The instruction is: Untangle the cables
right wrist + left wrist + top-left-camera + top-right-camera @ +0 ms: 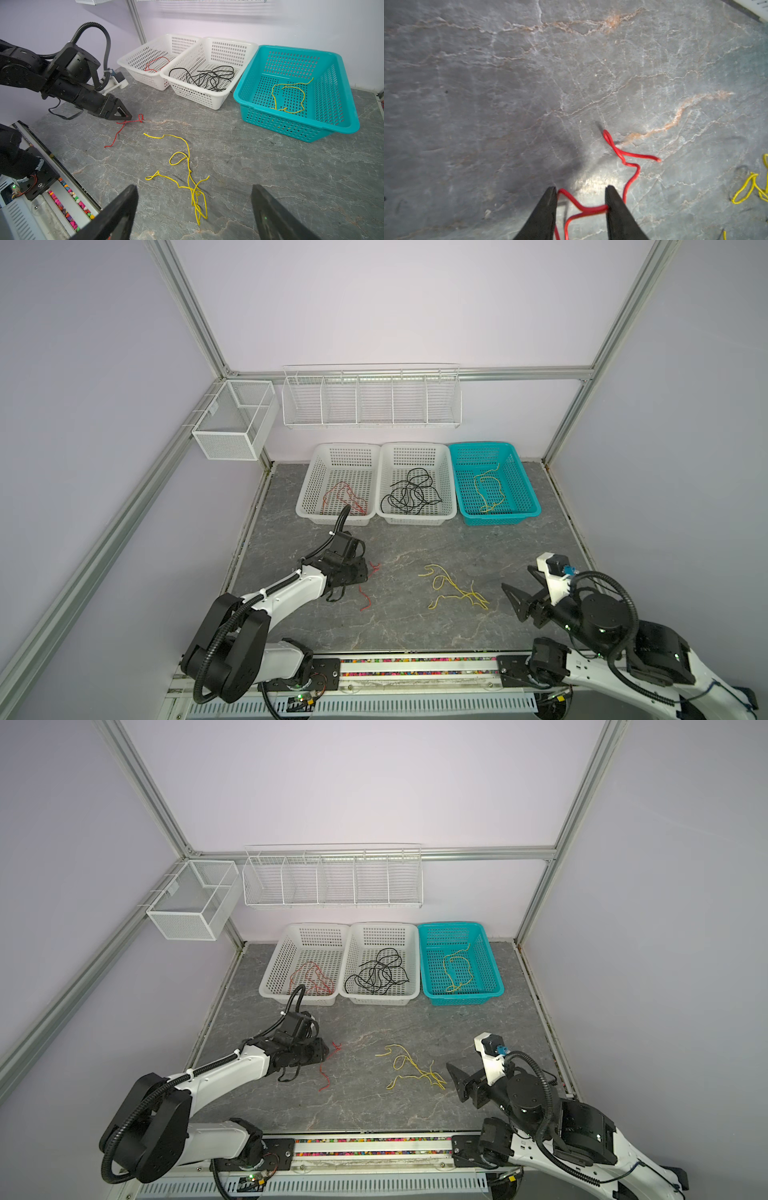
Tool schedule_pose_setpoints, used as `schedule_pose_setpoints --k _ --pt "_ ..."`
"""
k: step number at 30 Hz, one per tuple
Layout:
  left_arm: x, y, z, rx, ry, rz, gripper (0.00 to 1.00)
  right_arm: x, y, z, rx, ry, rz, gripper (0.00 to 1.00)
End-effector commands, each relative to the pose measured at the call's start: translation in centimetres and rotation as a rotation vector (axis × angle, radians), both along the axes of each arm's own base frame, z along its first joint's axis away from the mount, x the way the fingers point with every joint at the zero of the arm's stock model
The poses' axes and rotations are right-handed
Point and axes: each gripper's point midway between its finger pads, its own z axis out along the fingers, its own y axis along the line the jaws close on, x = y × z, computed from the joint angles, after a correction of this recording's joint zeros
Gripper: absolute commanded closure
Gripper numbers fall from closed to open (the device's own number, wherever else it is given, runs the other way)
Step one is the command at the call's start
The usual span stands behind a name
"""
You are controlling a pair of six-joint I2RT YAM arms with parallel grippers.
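Starting on the bench's left side: left gripper (581, 188) down low over the surface, jaws partway apart, a loop of the loose red cable (591, 209) lying between them and touching one jaw. Straddled, not yet pinched. Rest of that cable trailing off toward the near edge.

Along the far edge, left white basket (309, 485) already holding red strands (345, 490). Next to it, middle white basket (446, 485) with a black bundle (409, 493), sorted by colour but looped over itself.

Out in mid-bench, yellow tangle (453, 591), crossed over itself, untouched, well apart from the red. Back at the far edge, teal basket (523, 485) with one yellow cable (274, 97) inside.

Toward the right edge, right gripper (515, 576) hanging wide open, empty, near the yellow tangle.

Judging by all that: probably past halfway, with the loose red and yellow left to clear.
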Motion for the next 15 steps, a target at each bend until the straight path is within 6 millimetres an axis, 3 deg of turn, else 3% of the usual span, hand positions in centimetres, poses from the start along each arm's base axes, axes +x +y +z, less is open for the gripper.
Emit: schedule_pose_setpoints --k 1,15 --pt "1.0 -0.2 0.4 0.019 -0.034 0.000 0.64 0.1 0.1 0.3 0.012 -0.021 0.001 0.12" --pt "1.5 0.2 1.5 0.030 -0.070 0.012 0.81 0.1 0.1 0.3 0.013 -0.021 0.003 0.12"
